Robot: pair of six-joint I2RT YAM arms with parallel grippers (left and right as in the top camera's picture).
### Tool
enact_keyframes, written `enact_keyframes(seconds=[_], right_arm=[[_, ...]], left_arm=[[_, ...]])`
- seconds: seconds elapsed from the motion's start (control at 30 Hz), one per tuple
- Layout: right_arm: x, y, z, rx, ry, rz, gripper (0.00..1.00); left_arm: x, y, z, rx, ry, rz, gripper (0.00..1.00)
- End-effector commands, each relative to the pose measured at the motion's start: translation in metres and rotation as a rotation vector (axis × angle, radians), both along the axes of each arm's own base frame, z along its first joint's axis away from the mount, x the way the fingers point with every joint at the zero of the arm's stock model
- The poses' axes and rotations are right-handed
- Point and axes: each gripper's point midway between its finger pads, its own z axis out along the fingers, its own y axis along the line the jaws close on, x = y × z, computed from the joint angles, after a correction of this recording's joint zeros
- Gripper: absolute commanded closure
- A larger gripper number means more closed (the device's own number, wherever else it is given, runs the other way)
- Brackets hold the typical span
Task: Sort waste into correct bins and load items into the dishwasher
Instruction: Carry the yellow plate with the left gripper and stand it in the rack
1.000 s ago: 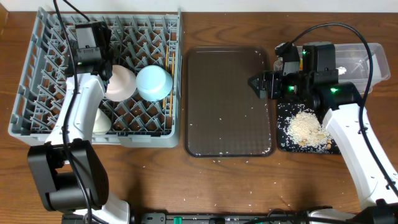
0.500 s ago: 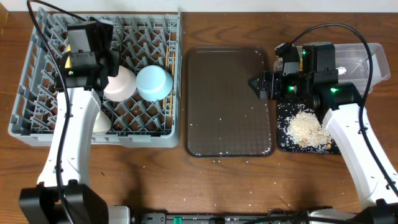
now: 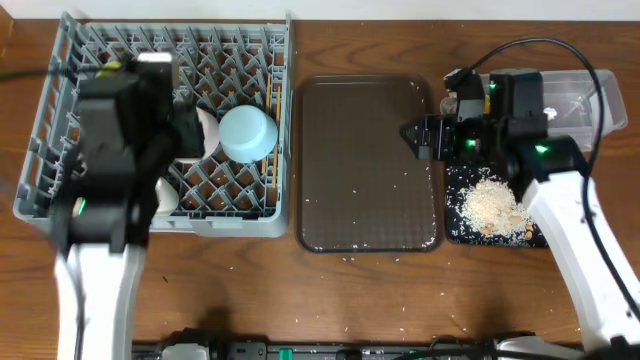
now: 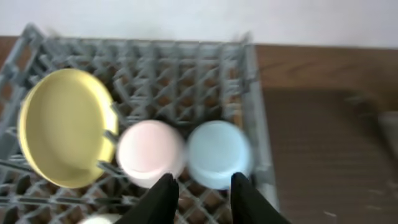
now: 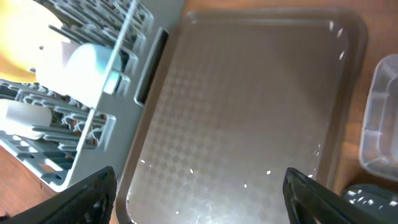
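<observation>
Left wrist view: the left gripper [image 4: 202, 186] hangs over the grey rack [image 4: 186, 68], its two dark fingers [image 4: 163, 198] a narrow gap apart with nothing between them. Just past the fingertips the white bowl [image 4: 149, 152] and the light blue bowl [image 4: 217, 152] sit side by side among the pegs, both bottom up and nearly touching. Left of the white bowl the yellow plate [image 4: 62, 127] stands on edge, tilted, its rim close to that bowl. The picture is blurred.

In the right wrist view the right gripper [image 5: 199, 186] is spread wide and empty, one finger at each lower corner of the frame. Below and beyond it lies the brown serving tray [image 5: 249, 106], bare but for a few pale crumbs [image 5: 268, 172] near its closer edge. A corner of the clear tub [image 5: 379, 118] shows just beside the tray on the right.

From overhead, stray specks lie on the table [image 3: 350, 300] along the brown tray's near edge. The black tray [image 3: 452, 232], just right of the brown one, holds a heap of beige crumbs [image 3: 490, 205]. The clear tub sits behind it, partly hidden by the right arm. In the rack on the left, a small white cup [image 3: 168, 197] shows near the front edge, half covered by the blurred left arm.
</observation>
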Motion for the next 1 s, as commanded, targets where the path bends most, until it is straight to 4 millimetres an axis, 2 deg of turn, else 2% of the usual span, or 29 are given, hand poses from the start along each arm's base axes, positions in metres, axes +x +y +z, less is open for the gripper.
enact_keyframes(seconds=[0.0,0.07,0.13,0.17,0.2,0.3,0.5,0.9,0.93,0.97], right_arm=[[-0.013,-0.003,0.054,0.000,-0.181,0.030,0.11],[-0.021,-0.006,0.073,-0.006,-0.240,0.021,0.02],[-0.028,-0.007,0.086,0.000,-0.276,0.021,0.01],[-0.032,-0.008,0.093,0.003,-0.297,0.021,0.01],[-0.034,-0.008,0.097,0.005,-0.311,0.020,0.01],[-0.034,-0.009,0.098,0.005,-0.311,0.020,0.01],[-0.040,-0.009,0.089,-0.001,-0.266,0.021,0.01],[-0.051,-0.011,0.073,-0.014,-0.183,0.023,0.01],[-0.052,-0.011,0.072,-0.014,-0.178,0.023,0.01],[-0.052,-0.011,0.071,-0.015,-0.174,0.023,0.01]], left_arm=[[-0.041,-0.022,0.034,-0.122,-0.080,-0.074,0.59],[-0.058,-0.022,0.041,-0.121,-0.100,-0.075,0.42],[-0.072,-0.022,0.046,-0.120,-0.113,-0.076,0.26],[-0.082,-0.022,0.048,-0.120,-0.117,-0.077,0.13],[-0.093,-0.022,0.047,-0.121,-0.110,-0.076,0.12],[-0.102,-0.022,0.041,-0.122,-0.082,-0.075,0.11],[-0.104,-0.022,0.035,-0.123,-0.050,-0.073,0.10],[-0.106,-0.021,0.035,-0.120,-0.053,-0.070,0.08],[-0.107,-0.021,0.036,-0.120,-0.059,-0.071,0.02],[-0.108,-0.020,0.038,-0.111,-0.066,-0.066,0.01]])
